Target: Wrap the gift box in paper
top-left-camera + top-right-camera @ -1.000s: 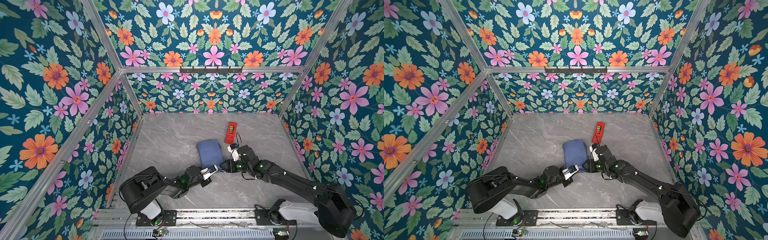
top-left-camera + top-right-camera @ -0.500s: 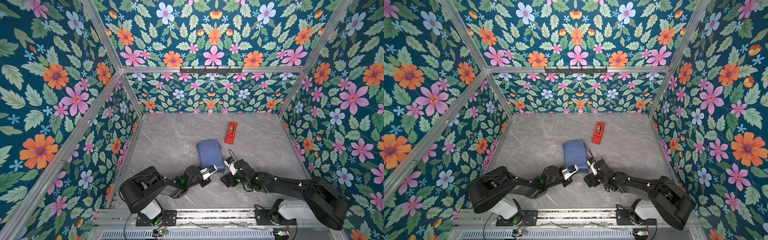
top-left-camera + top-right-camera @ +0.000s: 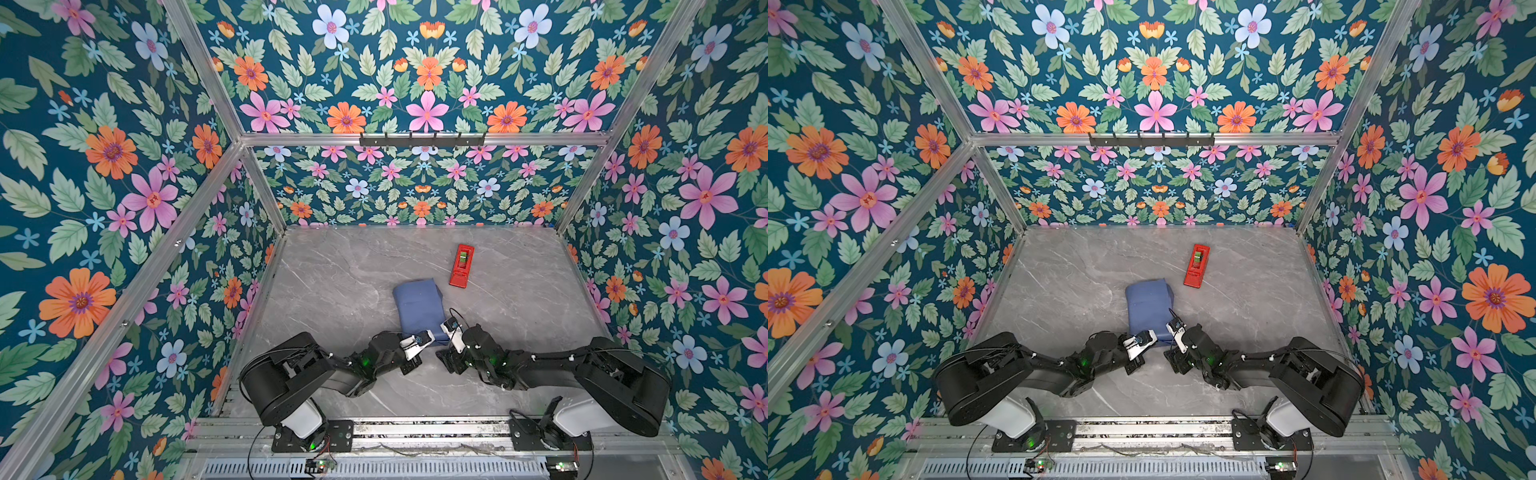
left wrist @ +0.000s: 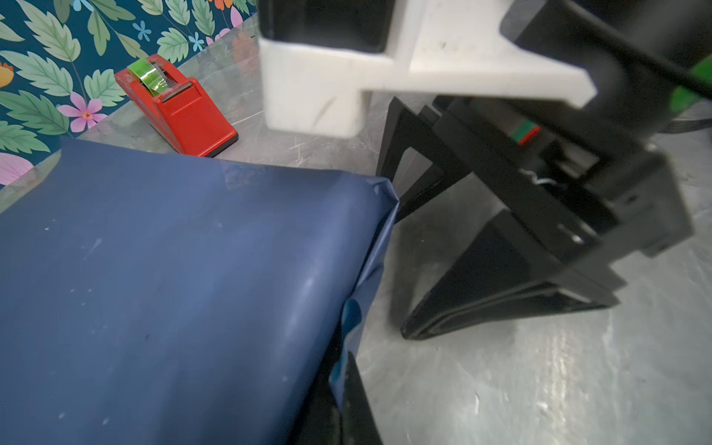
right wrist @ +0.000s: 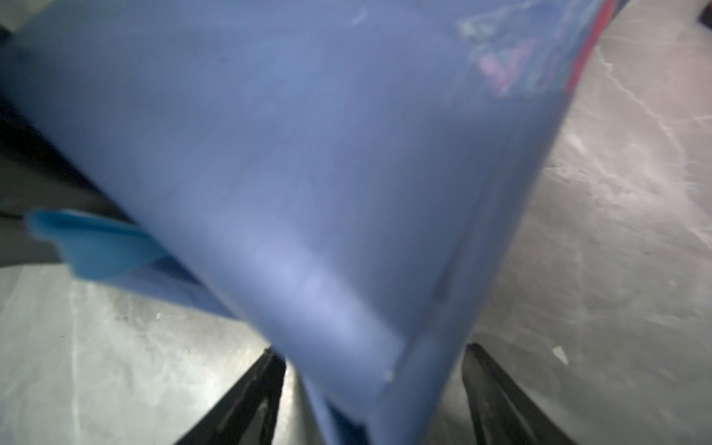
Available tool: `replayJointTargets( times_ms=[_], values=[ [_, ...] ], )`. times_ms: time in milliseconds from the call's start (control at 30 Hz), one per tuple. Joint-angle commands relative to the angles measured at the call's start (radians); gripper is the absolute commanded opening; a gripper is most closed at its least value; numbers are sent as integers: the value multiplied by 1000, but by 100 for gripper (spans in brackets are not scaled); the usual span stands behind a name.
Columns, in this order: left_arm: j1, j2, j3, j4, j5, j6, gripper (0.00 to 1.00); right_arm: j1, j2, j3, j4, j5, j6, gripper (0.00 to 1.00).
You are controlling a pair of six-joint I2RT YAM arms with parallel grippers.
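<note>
Top views: high overhead, facing down on the whole desk [image 3: 332, 266], near-identical.
Wrist views: close, both on the paper [image 4: 154, 269].

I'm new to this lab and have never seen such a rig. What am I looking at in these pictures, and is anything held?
Two black robot arms, the left arm and the right arm, stand at the edge of a grey table. Two pictures look down from overhead; two come from cameras on the arms' wrists. On the table lie blue paper, folded around something boxy, and a red tape dispenser. The left pincer is shut on a flap of the paper. The right pincer is open, its jaws either side of a paper corner, holding nothing.
</note>
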Motion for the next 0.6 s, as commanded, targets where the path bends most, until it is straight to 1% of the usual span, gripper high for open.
replayJointTargets(
  times_ms=[0,267,567],
  values=[
    [1,5,6,19,15,6,0,2,17,-5,89,45,-4,72],
    [1,2,8,14,16,7,1,1,41,-17,175,70,15,66],
    [1,-29,6,-3,24,4,21,2,64,-25,229,96,68,59]
  ],
)
